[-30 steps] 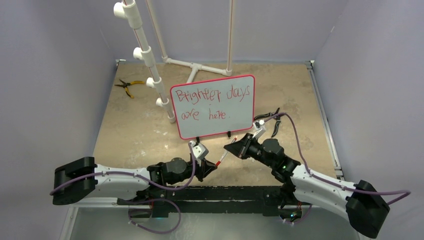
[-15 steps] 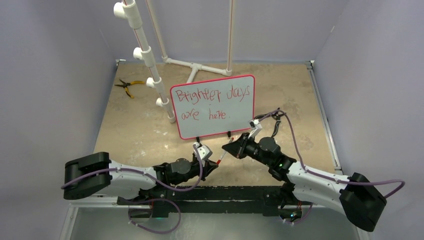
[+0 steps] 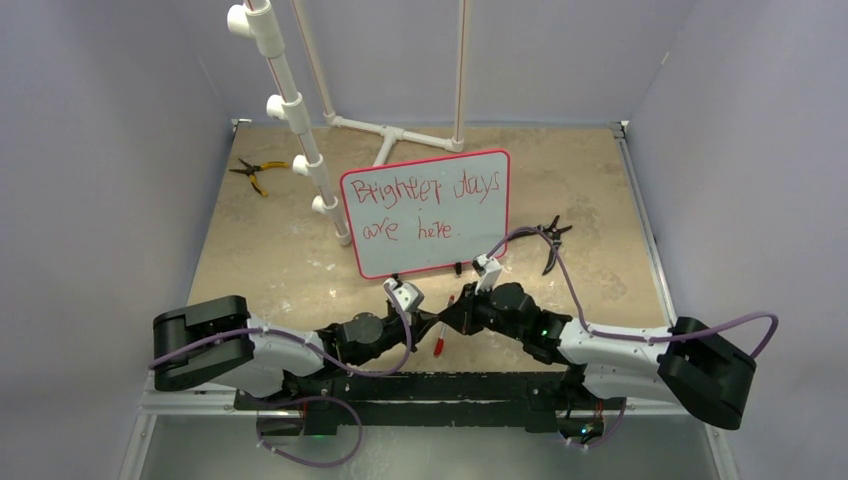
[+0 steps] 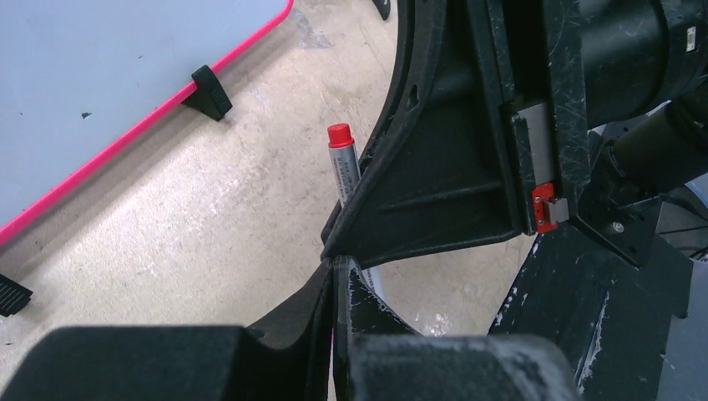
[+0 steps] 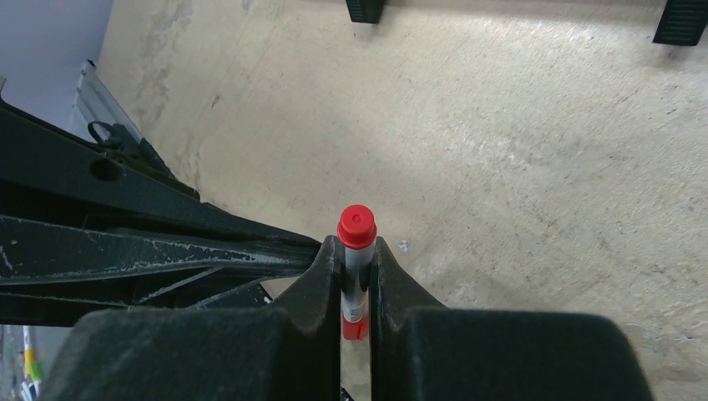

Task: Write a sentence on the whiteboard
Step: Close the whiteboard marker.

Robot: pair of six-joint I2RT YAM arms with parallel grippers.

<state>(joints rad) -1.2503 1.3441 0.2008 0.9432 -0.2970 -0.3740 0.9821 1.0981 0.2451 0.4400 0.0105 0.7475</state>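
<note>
Top view: the whiteboard [image 3: 480,238] stands at 12 o'clock of the grippers, the sentence [image 3: 425,205] filling two rows. Within the last second the right gripper [image 3: 452,318] has come down to the left one, holding the marker [image 3: 440,335].

Left wrist: the left gripper [image 4: 334,280] is pinched together on nothing, its tips against the right one.

Right wrist: the jaws clamp the marker, whose red end is probably the cap. The writing looks finished.

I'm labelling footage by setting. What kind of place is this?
Probably a robotics lab test cell: two arms bolted to a tan table, plain partition walls boxing it in, and a white PVC pipe frame.
</note>
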